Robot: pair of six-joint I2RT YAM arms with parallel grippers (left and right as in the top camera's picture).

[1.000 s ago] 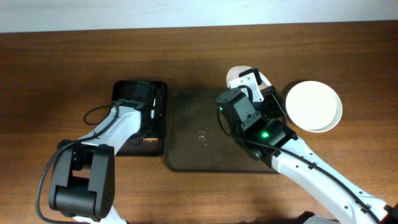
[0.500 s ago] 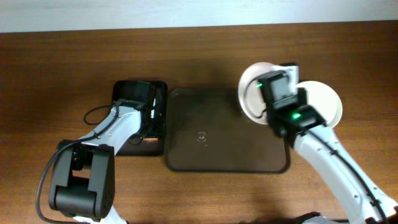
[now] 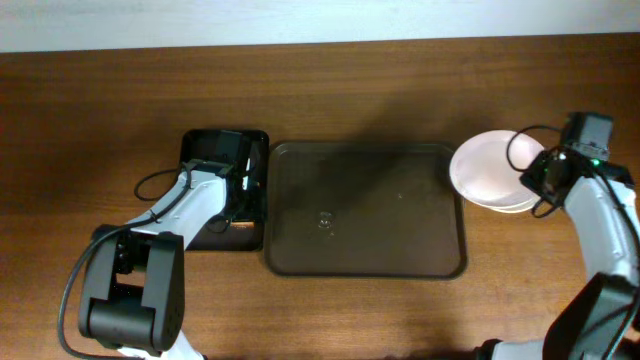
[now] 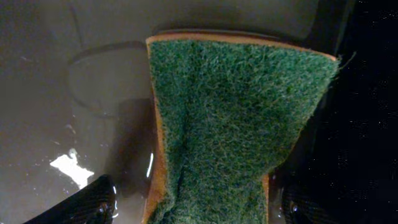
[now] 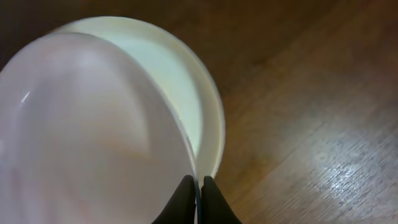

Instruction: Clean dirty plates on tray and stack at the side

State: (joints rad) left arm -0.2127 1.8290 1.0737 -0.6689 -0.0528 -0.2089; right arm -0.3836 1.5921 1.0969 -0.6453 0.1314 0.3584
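The dark brown tray lies mid-table with no plates on it. My right gripper is shut on the rim of a white plate. It holds that plate over the stack on the table right of the tray, shifted a little to the left. A pale mint-green plate lies right under it. A third plate does not show. My left gripper is open over the black tray, its fingers either side of a green sponge.
The small black tray holds the sponge and a little water. Bare wood table surrounds both trays. The right arm's cable loops above the plates.
My right arm has carried the white plate from the tray's far right corner rightward to above the stacked plates. The left arm has not moved.
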